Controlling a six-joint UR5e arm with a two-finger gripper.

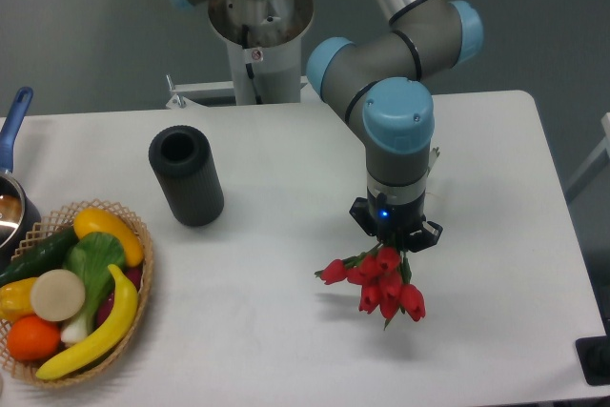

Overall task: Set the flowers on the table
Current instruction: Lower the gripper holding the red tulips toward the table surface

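Observation:
The flowers (383, 286), a bunch of red tulip buds with green stems, hang just under my gripper (395, 240) at the right middle of the white table (286, 235). The buds point toward the front edge. The stems run up under the gripper, whose fingers are hidden by its body and the buds. The gripper appears shut on the stems. I cannot tell whether the buds touch the tabletop or hover just above it.
A black hollow cylinder (185, 174) stands at the left middle. A wicker basket (71, 293) of fruit and vegetables sits at the front left. A pot with a blue handle (11, 154) is at the left edge. The arm's base (257, 26) is behind.

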